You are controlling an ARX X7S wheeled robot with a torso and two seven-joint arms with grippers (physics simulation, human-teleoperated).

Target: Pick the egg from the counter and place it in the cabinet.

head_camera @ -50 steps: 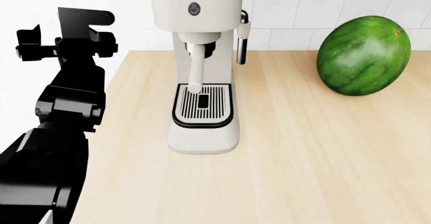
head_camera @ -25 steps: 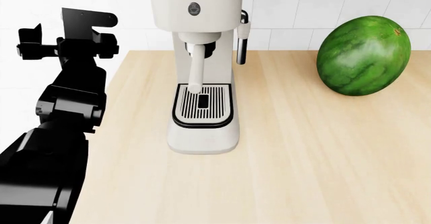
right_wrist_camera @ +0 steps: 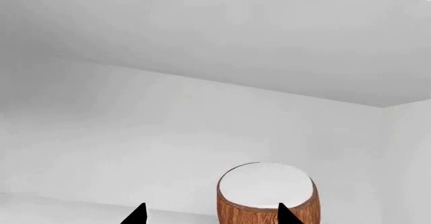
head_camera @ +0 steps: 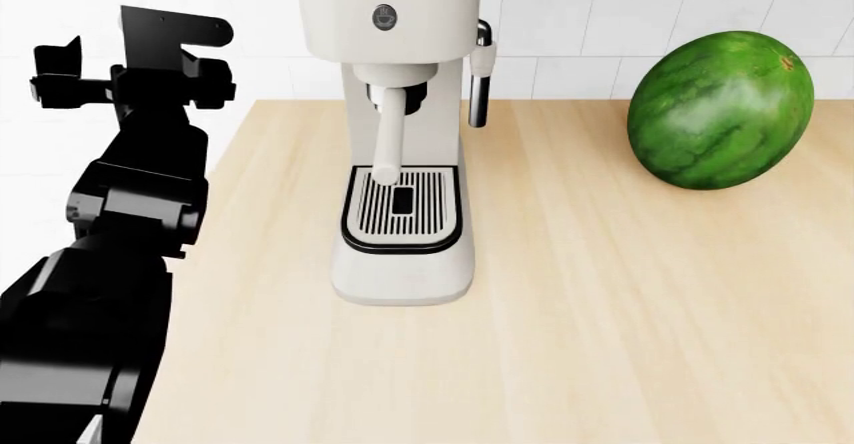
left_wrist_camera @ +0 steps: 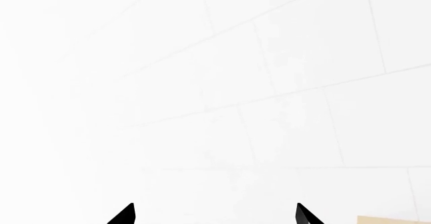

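Left wrist: my left fingers [left_wrist_camera: 128,215] spread wide, empty, facing white tiled wall [left_wrist_camera: 269,82]; a desk [left_wrist_camera: 394,220] corner just shows.

Head: left arm [head_camera: 120,224] raised off the desk's left edge. Coffee machine [head_camera: 400,134] centre, watermelon [head_camera: 721,109] right; bare wood between. Egg not visible.

Right wrist: my right fingers [right_wrist_camera: 138,215] parted, empty, halved coconut [right_wrist_camera: 267,193] just ahead inside a grey cabinet [right_wrist_camera: 202,82].

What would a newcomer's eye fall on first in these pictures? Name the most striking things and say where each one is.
A big striped green watermelon sits at the far right of the light-wood counter, and a cream espresso machine stands against the tiled wall near the middle. The black left arm rises along the counter's left edge. In the right wrist view, a halved coconut sits inside a grey-white compartment.
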